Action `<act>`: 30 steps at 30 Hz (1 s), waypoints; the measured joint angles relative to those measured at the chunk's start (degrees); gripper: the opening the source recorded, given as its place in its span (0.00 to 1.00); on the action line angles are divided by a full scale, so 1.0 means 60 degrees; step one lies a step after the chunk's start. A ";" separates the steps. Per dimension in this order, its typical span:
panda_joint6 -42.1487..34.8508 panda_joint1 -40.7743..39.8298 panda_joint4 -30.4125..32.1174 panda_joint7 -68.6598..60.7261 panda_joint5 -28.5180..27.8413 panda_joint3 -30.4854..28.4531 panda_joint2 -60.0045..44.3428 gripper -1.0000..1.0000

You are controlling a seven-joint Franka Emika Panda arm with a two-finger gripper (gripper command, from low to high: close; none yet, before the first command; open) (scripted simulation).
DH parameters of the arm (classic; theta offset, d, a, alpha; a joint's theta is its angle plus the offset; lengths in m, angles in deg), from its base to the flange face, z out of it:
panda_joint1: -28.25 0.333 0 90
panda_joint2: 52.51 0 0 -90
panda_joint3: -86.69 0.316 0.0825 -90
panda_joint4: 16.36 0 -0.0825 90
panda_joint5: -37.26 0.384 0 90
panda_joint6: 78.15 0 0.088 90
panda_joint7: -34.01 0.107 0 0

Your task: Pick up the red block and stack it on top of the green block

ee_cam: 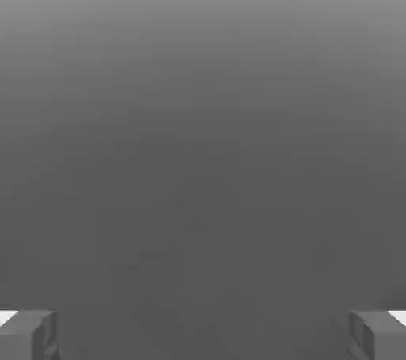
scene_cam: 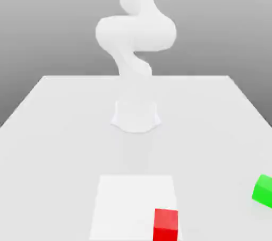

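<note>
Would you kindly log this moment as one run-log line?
phase: pre-grasp | gripper: open, holding nothing | small matte red cube: on white table | small green cube: on table, apart, toward exterior view's right | stack: not done

red block [scene_cam: 166,224]: bright red | green block [scene_cam: 263,190]: bright green | table [scene_cam: 64,128]: seemingly plain white

Red block [scene_cam: 166,224] on table [scene_cam: 53,128] — green block [scene_cam: 263,190] well apart, exterior view's right

Red block [scene_cam: 166,225] near bottom edge, on corner of paler square patch [scene_cam: 133,197] of white table [scene_cam: 53,128]. Green block [scene_cam: 263,190] well apart, at exterior view's right. White arm [scene_cam: 135,33] rising behind, mid-table.
</note>
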 joint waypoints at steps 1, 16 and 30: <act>0.0130 -0.0048 0.0045 0.0121 -0.0048 0.0089 -0.0376 0.50; 0.1931 -0.0383 0.0669 0.1844 -0.0771 0.0988 -0.5604 0.50; 0.4283 0.0104 0.0881 0.2847 -0.1022 0.0857 -1.0395 0.50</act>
